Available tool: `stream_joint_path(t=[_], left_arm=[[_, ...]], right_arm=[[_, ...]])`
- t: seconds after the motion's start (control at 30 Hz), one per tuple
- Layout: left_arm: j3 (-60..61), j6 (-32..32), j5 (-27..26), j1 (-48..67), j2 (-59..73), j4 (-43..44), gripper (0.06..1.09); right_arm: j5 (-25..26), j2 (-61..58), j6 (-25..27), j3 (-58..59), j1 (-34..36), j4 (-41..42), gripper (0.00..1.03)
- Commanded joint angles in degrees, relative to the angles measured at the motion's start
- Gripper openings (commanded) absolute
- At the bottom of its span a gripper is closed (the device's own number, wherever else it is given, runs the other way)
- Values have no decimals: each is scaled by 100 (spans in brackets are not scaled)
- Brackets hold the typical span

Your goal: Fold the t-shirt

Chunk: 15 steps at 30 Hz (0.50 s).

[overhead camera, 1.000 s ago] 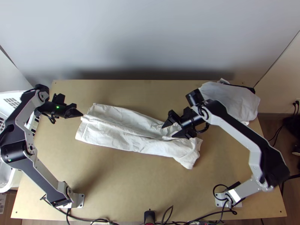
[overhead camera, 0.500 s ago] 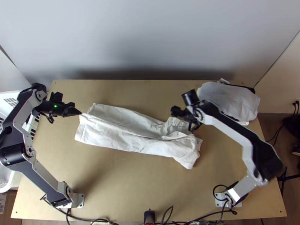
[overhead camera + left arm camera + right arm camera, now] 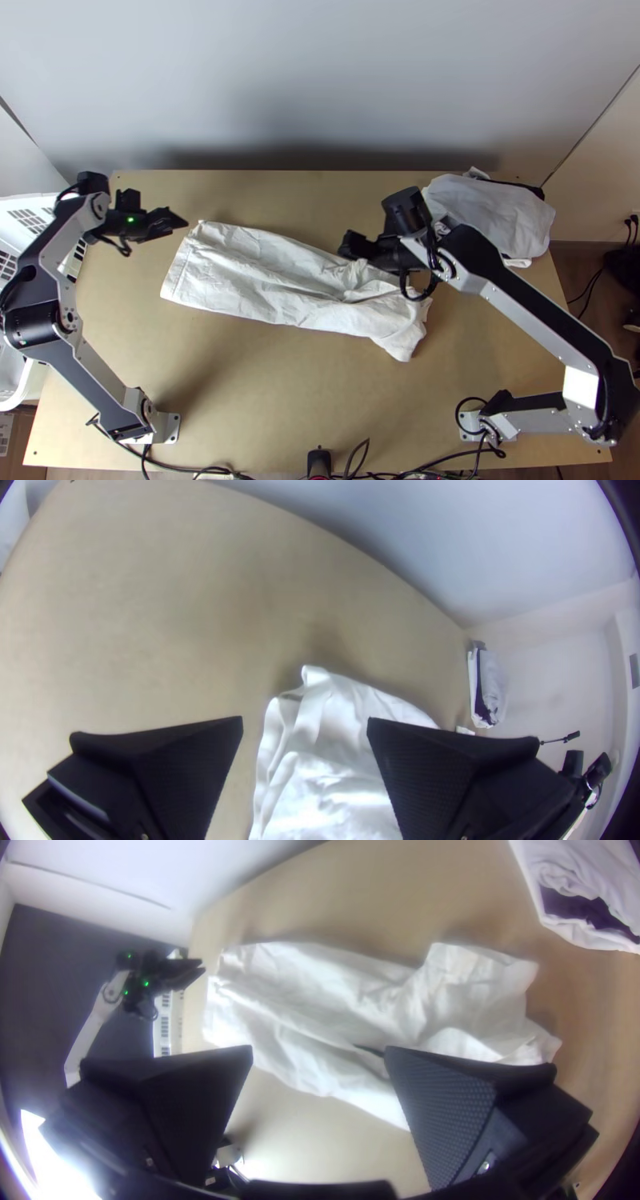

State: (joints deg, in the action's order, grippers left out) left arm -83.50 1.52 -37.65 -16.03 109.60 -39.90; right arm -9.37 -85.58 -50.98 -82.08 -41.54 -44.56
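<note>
Across the desk lies the white shirt, a long wrinkled strip, bunched towards its right end. Near the shirt's left end, the left gripper has open jaws; over its right part, the right gripper's jaws stand apart too.

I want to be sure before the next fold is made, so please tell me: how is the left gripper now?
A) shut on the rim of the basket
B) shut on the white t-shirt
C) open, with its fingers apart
C: the left gripper has its two fingers wide apart, and the white t-shirt lies on the table, not pinched between them.
</note>
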Motion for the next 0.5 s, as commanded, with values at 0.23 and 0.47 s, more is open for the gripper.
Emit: stream_joint_path(t=[0.23, 0.47], left_arm=[[256, 709, 908, -322, -457, 184, 104], [1064, 1729, 1603, -726, -914, 343, 104]], right_arm=[[-1410, -952, -861, -563, -662, -132, 92], [-1683, -2226, -782, -1029, -873, 624, 92]])
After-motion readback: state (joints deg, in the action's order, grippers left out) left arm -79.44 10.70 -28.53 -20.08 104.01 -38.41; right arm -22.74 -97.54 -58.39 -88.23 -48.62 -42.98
